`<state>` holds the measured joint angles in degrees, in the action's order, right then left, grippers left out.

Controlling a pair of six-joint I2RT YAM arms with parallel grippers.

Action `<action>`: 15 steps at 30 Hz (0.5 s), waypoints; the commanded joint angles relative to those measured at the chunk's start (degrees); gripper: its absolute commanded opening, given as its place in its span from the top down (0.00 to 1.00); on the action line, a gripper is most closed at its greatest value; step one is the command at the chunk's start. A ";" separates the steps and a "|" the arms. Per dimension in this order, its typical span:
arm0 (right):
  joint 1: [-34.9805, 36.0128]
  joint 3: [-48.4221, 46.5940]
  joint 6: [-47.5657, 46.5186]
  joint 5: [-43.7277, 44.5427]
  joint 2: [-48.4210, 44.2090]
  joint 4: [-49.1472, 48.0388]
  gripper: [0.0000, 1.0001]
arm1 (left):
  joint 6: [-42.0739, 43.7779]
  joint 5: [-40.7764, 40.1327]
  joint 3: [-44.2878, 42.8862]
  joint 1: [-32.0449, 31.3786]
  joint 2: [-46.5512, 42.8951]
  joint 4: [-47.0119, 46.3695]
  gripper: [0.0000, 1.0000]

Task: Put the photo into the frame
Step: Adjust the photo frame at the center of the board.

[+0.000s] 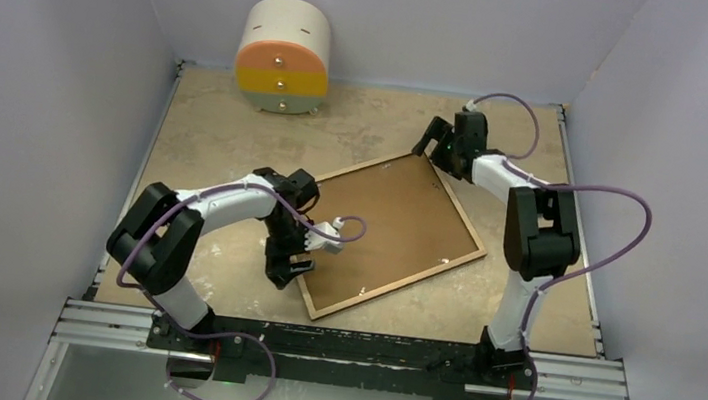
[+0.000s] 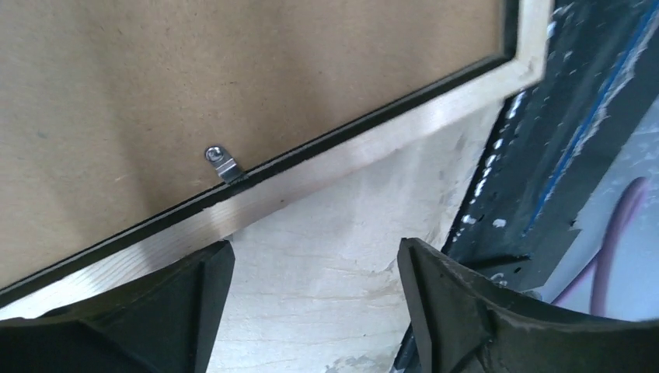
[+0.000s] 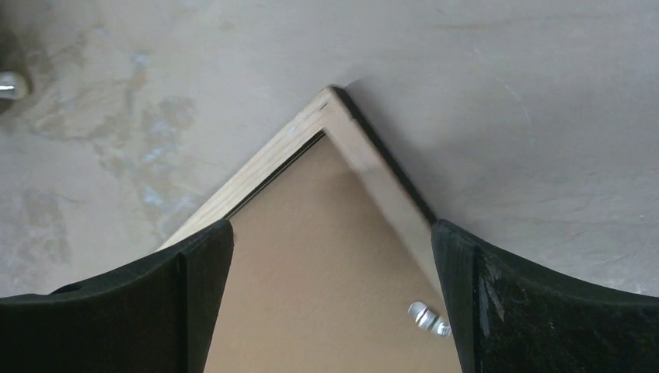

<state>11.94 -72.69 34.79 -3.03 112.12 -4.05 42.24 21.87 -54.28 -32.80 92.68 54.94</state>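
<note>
the frame lies flat at an angle in the middle of the desk, wood back up, with the brown backing board seated in it. left fingers: released, spread at the frame's left edge, close to a metal clip; contact cannot be told. right fingers: released, spread wide over the frame's far corner, grasping nothing.

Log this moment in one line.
frame back up on table, board in | left gripper open at edge | right gripper open over corner
</note>
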 commanded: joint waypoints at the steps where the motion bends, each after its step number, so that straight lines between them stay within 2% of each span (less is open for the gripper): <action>1: 2.19 -7.62 -2.28 4.94 -5.15 10.61 0.01 | 4.54 6.88 -6.80 -0.81 -3.74 -0.20 0.15; 5: -1.55 -6.05 -0.76 11.76 -10.00 15.89 0.01 | 11.17 5.07 -12.03 4.82 -7.69 7.13 0.11; 8: -2.53 1.54 1.26 12.44 -17.18 16.57 0.01 | 11.90 2.62 -17.23 13.24 -5.44 4.12 0.11; 12: -2.54 15.95 4.80 5.47 -29.20 15.70 0.01 | 3.43 -0.47 -25.21 21.27 3.45 -4.94 0.15; 15: -2.54 26.65 6.20 1.40 -39.55 18.21 0.01 | -2.80 -1.28 -28.60 23.61 10.20 -12.64 0.20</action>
<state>8.56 -56.03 37.60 3.97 81.87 8.75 47.29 22.48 -79.05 -11.68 95.35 52.47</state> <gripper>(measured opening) 0.987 0.828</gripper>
